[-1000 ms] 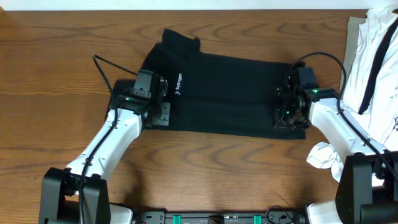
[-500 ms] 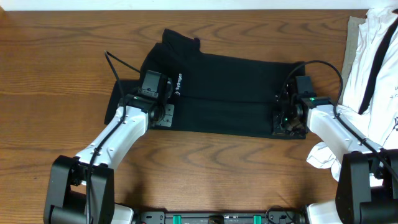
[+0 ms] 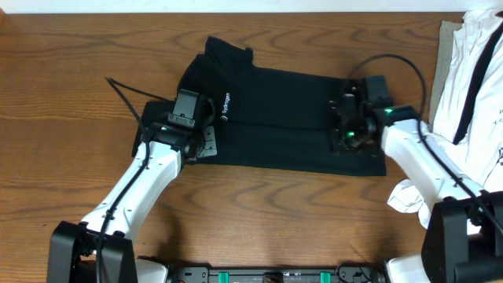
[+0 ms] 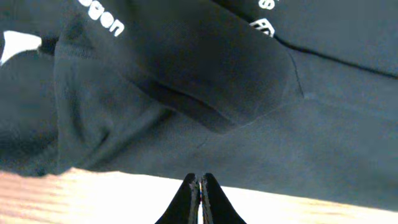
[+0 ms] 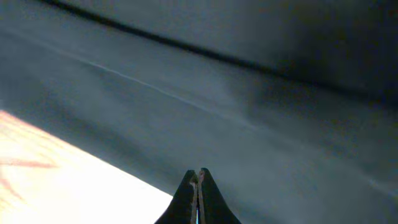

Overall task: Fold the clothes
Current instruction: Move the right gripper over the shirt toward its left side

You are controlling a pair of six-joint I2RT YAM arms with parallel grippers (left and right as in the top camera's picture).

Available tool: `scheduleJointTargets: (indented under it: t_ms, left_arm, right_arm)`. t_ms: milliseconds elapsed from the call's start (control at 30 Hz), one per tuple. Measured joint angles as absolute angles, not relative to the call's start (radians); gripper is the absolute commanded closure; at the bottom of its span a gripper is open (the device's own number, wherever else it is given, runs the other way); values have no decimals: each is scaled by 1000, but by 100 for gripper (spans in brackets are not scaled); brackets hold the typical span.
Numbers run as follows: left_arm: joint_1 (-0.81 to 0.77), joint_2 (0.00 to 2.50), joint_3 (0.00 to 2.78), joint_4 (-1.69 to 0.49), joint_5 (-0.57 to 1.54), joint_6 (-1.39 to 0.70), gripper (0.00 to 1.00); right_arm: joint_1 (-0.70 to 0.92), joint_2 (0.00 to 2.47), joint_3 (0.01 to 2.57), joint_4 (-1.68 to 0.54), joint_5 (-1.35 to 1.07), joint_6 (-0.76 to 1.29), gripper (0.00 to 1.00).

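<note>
Wood-grain table (image 3: pixel 71 71) under black clothes (image 3: pixel 283 110), white garments (image 3: pixel 471 63) rightward

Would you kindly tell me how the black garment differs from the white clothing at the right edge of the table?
The black garment lies spread fairly flat in the middle of the table; the white clothing is bunched up at the right edge. The black garment carries small white lettering; the white clothing has a black strap. Both are soft cloth.
</note>
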State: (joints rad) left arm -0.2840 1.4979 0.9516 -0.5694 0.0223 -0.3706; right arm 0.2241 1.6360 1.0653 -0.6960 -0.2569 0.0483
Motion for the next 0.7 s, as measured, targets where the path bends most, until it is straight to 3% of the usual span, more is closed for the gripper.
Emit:
scheduleJointTargets:
  t_ms: [300, 467, 700]
  left_arm:
    - [-250, 1498, 952, -607, 52, -506, 94]
    - [-139, 1498, 952, -608, 168, -548, 94]
    - [27, 1498, 952, -667, 257, -566, 94]
  right_arm:
    - [477, 1637, 1066, -441, -281, 2, 99]
    - [597, 1637, 1067, -330, -290, -20, 99]
    - [644, 1657, 1067, -244, -258, -38, 99]
